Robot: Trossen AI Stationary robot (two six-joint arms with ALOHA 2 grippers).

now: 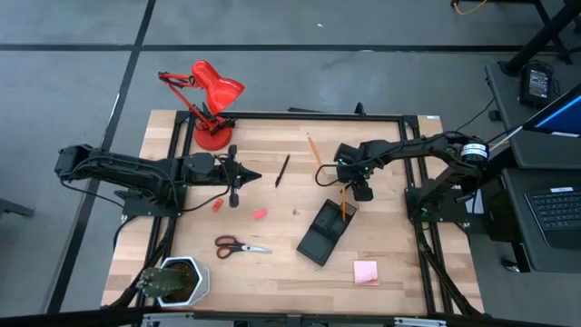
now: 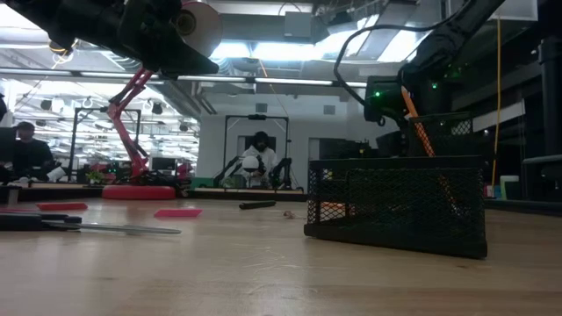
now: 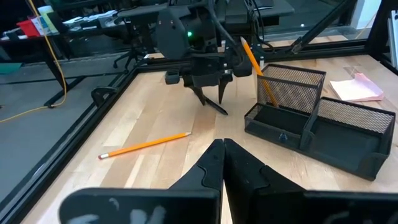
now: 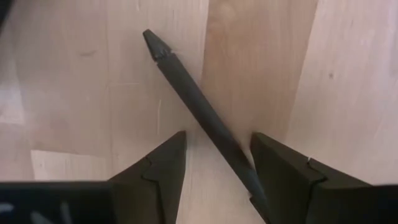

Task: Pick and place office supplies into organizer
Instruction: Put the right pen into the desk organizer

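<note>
My right gripper [image 4: 217, 168] points down, open, low over the table beside the organizer. A black pen [image 4: 186, 87] lies flat on the wood and runs between its two fingers, close to one of them; whether it touches, I cannot tell. In the left wrist view the right gripper [image 3: 211, 96] stands over that pen [image 3: 216, 107]. The organizer [image 1: 325, 232], a black mesh tray, rests on the table with an orange pencil [image 1: 343, 202] standing slanted in its cup. My left gripper [image 1: 243, 175] waits shut above the table's left half.
On the table lie another pencil [image 1: 311, 147], a second black pen [image 1: 282, 170], two red eraser pieces [image 1: 218, 206] [image 1: 260, 214], red-handled scissors [image 1: 241, 245] and a pink sticky pad [image 1: 366, 272]. A red lamp [image 1: 207, 100] stands far left, a potted plant [image 1: 177, 280] near left.
</note>
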